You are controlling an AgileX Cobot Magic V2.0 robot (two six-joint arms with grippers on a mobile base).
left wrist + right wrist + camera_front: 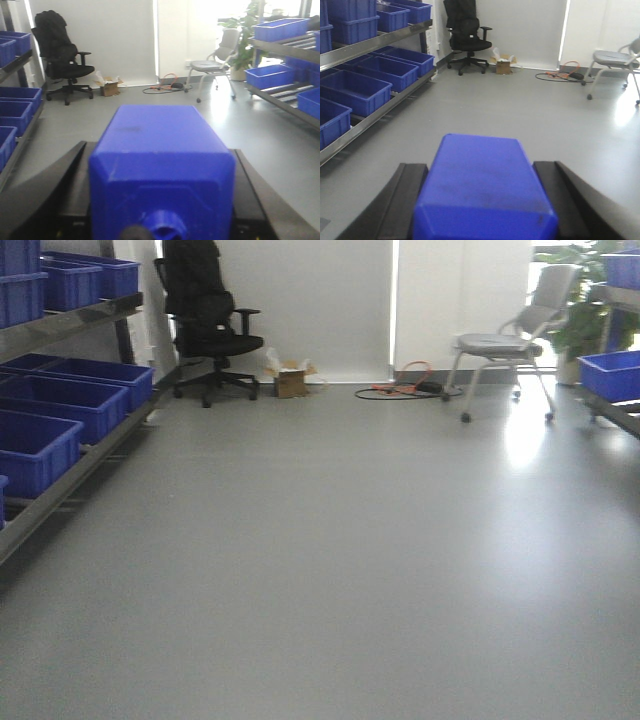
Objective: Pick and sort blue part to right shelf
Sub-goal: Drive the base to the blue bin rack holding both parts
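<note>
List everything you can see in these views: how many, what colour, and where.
blue part: two, blue, one in each tool, the second
right shelf: one, steel, right side
left rack: one, steel, left wall
blue bins: several, blue, on both racks
office chair: one, black, back left
cardboard box: one, brown, beside office chair
cables: a tangle, orange and black, by back wall
grey chair: one, grey, back right
plant: one, green, behind grey chair
left tool: black, shut on blue part
right tool: black, shut on blue part
</note>
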